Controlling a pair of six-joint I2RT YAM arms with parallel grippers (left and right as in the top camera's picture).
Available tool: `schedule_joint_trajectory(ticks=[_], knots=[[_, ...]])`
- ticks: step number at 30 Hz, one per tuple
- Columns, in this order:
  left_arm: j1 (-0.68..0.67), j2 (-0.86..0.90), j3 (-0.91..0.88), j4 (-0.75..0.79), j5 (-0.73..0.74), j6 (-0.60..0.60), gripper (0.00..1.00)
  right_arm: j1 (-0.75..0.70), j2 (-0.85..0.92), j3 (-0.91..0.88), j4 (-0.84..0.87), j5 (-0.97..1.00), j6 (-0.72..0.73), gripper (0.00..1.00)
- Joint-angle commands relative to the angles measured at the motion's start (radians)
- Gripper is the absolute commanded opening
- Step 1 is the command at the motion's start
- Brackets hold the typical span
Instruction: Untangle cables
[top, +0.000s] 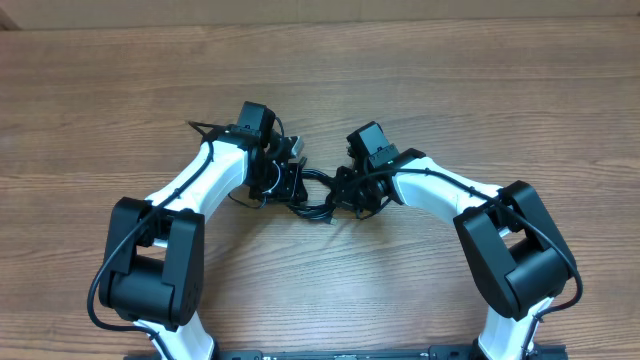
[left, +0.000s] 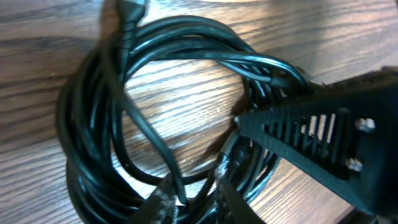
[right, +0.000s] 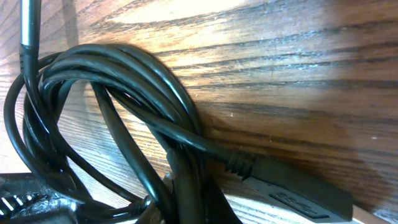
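The cables (top: 315, 196) lie as one tangled black coil on the wooden table between my two grippers. In the left wrist view the coil (left: 186, 28) fills the frame. My left gripper (left: 196, 200) sits low over its near side with the fingers apart and one thin strand (left: 179, 186) running between them. My left gripper (top: 290, 185) is at the coil's left edge and my right gripper (top: 350, 190) at its right edge. In the right wrist view my right gripper (right: 193, 208) is shut on strands of the coil (right: 137, 62). A black plug (right: 292, 186) lies beside it.
Bare wooden table (top: 450, 80) surrounds the coil on all sides. The right gripper's black body (left: 323, 137) shows close to the coil in the left wrist view. A plug end (left: 130, 9) sticks out at the coil's far side. A grey cord end (right: 28, 22) stands at the top left.
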Motion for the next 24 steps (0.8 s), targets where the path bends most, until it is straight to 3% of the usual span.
schedule_joint_trajectory(ticks=[1,8,11,14,19,22,24], knots=[[-0.008,0.013,0.012,-0.003,0.027,0.014,0.31,0.002,0.011,-0.006,0.006,0.023,-0.003,0.04],[-0.007,0.012,0.012,-0.001,0.019,0.008,0.47,0.002,0.011,-0.006,0.012,-0.002,-0.027,0.04],[-0.005,0.013,0.012,0.005,0.003,0.006,0.50,0.002,0.011,-0.006,0.029,-0.022,-0.081,0.04],[-0.005,0.013,0.012,0.003,-0.065,-0.055,0.49,0.002,0.011,-0.006,0.070,-0.099,-0.183,0.04],[-0.005,0.013,0.012,-0.001,-0.243,-0.204,0.54,0.002,0.011,-0.006,0.079,-0.079,-0.206,0.04],[-0.005,0.013,0.012,-0.008,-0.282,-0.251,0.58,0.002,0.011,-0.006,0.079,-0.068,-0.207,0.08],[-0.005,0.012,0.012,-0.010,-0.258,-0.254,0.64,0.002,0.011,-0.006,0.079,-0.068,-0.207,0.18]])
